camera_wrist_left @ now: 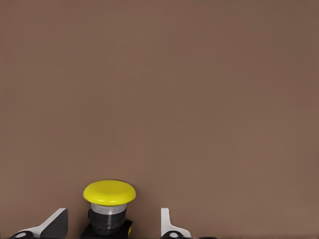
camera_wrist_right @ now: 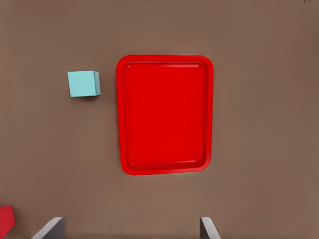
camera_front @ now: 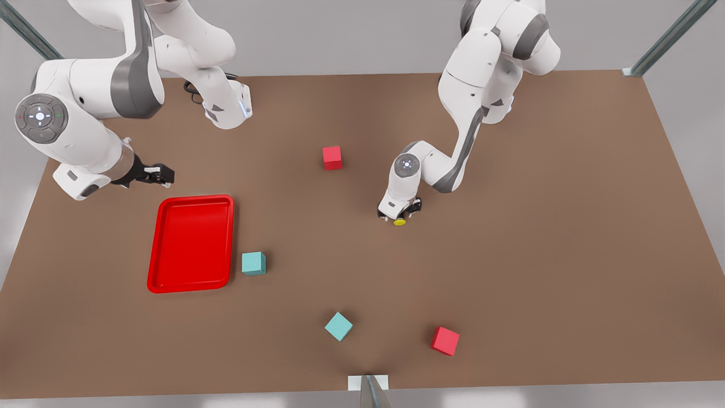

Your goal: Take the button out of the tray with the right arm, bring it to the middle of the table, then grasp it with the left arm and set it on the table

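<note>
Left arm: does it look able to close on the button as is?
Probably yes. The left gripper is down at mid-table with its fingers apart on either side of the button, nothing else between them. The right gripper waits near the tray.

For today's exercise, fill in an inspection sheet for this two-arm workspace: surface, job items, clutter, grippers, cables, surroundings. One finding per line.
Surface: brown table, flat and bare between the objects.
Job items: button stands upright on the table near the middle, yellow cap up; red tray holds nothing.
Clutter: teal cube beside the tray, apart from it; second teal cube; red cube; second red cube.
Grippers: left gripper open, fingers apart either side of the button; right gripper open, raised beyond the tray's far end.
Cables: black cable at one arm's base.
Surroundings: metal frame posts at the corners.
</note>
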Available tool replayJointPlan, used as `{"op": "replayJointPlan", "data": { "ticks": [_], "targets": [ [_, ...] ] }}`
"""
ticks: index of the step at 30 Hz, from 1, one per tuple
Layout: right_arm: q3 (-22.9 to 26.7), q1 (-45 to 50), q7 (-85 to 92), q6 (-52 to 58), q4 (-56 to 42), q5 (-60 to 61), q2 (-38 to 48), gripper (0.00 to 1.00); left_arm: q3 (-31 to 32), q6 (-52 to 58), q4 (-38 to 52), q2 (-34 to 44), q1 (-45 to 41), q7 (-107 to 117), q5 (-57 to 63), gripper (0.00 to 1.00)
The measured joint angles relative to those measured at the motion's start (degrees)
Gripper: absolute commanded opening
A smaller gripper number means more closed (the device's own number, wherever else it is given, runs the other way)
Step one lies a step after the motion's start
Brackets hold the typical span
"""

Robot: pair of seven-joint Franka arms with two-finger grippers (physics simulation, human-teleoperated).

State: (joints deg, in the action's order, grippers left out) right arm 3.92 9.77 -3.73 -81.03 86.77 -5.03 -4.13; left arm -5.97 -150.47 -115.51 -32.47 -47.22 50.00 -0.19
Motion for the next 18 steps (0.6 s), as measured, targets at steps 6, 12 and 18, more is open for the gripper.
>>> {"op": "replayJointPlan", "data": {
  "ticks": [6, 12, 18],
  "targets": [
    [-0.1, 0.0, 0.7, 0.0, 0.0, 0.0, 0.0, 1.0, 0.0, -0.2, 0.0, -0.3, 0.3, -0.7, 0.0, 0.61],
    [-0.1, 0.1, 1.3, 0.0, 0.0, 0.0, 0.0, 1.0, 0.0, -0.2, 0.0, -0.4, 0.7, -1.1, 0.0, 0.5],
    [-0.1, 0.2, 1.6, 0.0, 0.0, 0.1, 0.0, 1.0, 0.0, -0.1, 0.1, -0.8, 0.9, -1.4, 0.0, 0.47]
  ]
}}
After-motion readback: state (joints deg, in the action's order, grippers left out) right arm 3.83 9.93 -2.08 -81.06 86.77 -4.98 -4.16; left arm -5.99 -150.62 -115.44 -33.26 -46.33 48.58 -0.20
